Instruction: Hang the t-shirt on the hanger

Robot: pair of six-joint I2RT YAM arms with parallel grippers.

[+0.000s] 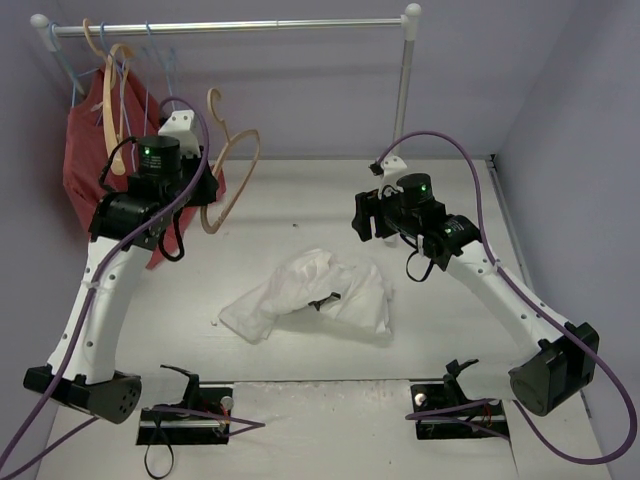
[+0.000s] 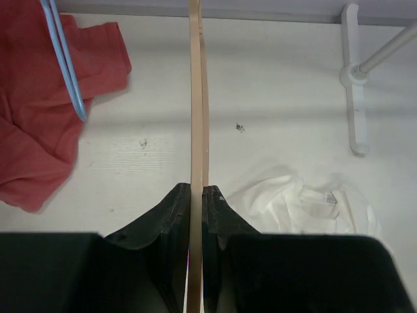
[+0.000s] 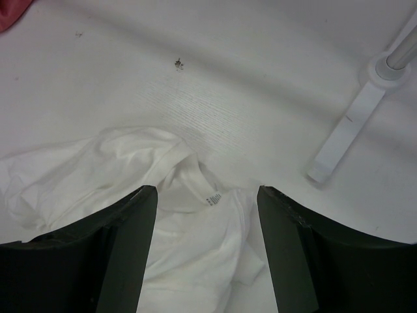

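Note:
The white t-shirt (image 1: pixel 310 295) lies crumpled on the table's middle. My left gripper (image 1: pixel 205 192) is shut on the tan wooden hanger (image 1: pixel 235 165) and holds it in the air at the back left, above the table. In the left wrist view the hanger (image 2: pixel 197 98) shows edge-on between my shut gripper's (image 2: pixel 196 193) fingers, with the t-shirt (image 2: pixel 293 202) below to the right. My right gripper (image 1: pixel 366 215) is open and empty. In the right wrist view the right gripper (image 3: pixel 207 195) hovers over the t-shirt's collar and label (image 3: pixel 195 195).
A clothes rack rail (image 1: pixel 230 27) runs along the back with a post (image 1: pixel 405 80) and white foot (image 3: pixel 345 130). A red garment (image 1: pixel 95 150), thin blue wire hangers (image 1: pixel 160 55) and a paler cream hanger (image 1: pixel 100 60) hang at the left.

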